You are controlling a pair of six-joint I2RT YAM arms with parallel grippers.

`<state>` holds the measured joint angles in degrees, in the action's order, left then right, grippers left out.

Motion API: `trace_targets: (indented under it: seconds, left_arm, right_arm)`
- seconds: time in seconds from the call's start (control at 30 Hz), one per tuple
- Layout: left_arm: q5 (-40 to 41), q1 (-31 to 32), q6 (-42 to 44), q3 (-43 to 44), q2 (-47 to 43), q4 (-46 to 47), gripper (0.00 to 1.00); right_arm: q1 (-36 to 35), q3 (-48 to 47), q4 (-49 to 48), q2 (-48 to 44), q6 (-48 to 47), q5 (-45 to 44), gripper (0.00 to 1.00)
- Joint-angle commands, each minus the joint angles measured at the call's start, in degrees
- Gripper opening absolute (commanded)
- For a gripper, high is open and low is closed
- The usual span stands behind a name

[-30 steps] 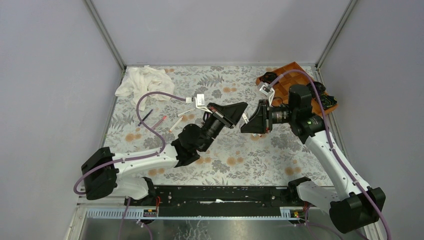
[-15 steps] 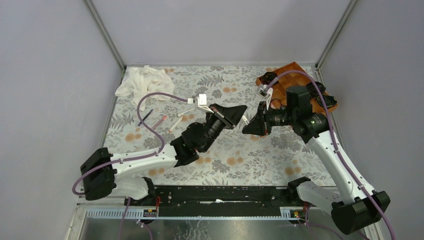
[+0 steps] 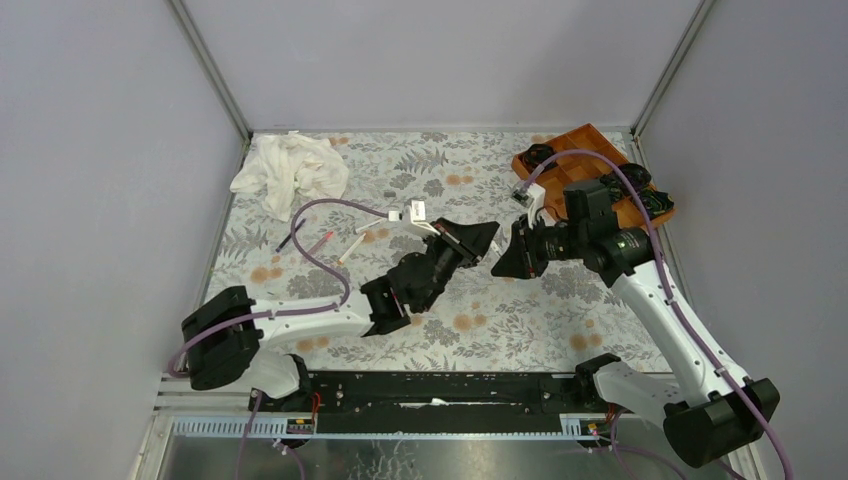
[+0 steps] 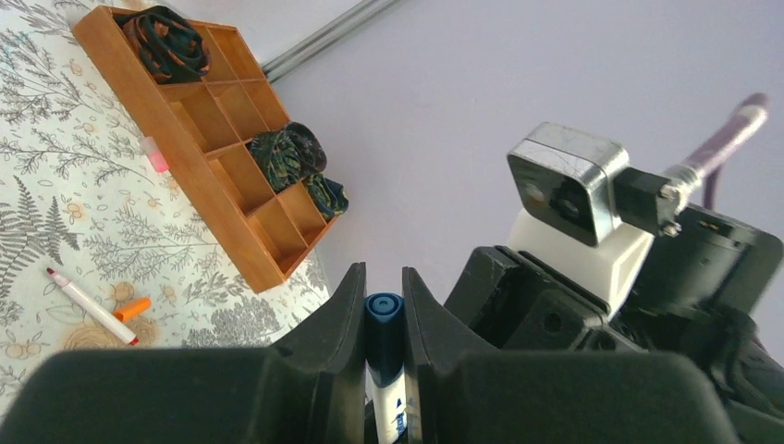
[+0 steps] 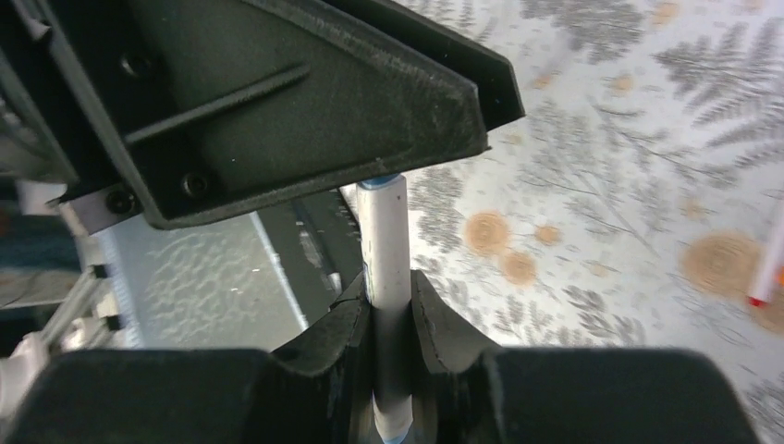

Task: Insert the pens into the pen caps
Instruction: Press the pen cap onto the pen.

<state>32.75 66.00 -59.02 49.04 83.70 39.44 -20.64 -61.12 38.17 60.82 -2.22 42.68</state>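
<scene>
Gripping one marker between them, the two arms meet fingertip to fingertip above the flowered table [image 3: 560, 330]

The left gripper [image 4: 384, 280] is clenched on the blue pen cap [image 4: 384, 319], which sits between its fingers with a white barrel showing just under it. The right gripper [image 5: 389, 294] is clenched on the white pen [image 5: 388, 231], whose blue-ringed far end reaches the underside of the left gripper, and both are raised off the table. Near the orange compartment tray [image 4: 217, 208], which holds black rosettes [image 4: 171, 42], a red-tipped pen [image 4: 88, 303] lies with an orange cap [image 4: 132, 308] just beside its tip. A pink cap [image 4: 157, 157] rests against the tray's long wall. More pens [image 3: 320, 243] lie at the left, near a crumpled white cloth [image 3: 290, 170]
</scene>
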Motion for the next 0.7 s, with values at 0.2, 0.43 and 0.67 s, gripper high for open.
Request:
trace_targets:
  seconds: [0.2, 0.43, 0.67]
  left_arm:
    - [-14.6, 11.8, 4.0, -8.4, -7.9, -2.9, 0.00]
    - [-13.0, 11.7, 3.2, -5.9, -7.0, -4.0, 0.02]
    - [-10.0, 11.6, 1.8, -3.8, -7.5, -8.9, 0.20]
  right_arm:
    - [2.4, 5.6, -43.0, 0.2, 15.0, 16.4, 0.00]
    - [2.4, 6.4, -43.2, 1.1, 14.4, 14.6, 0.00]
    - [2.1, 7.5, -41.1, 0.6, 11.4, 13.4, 0.00]
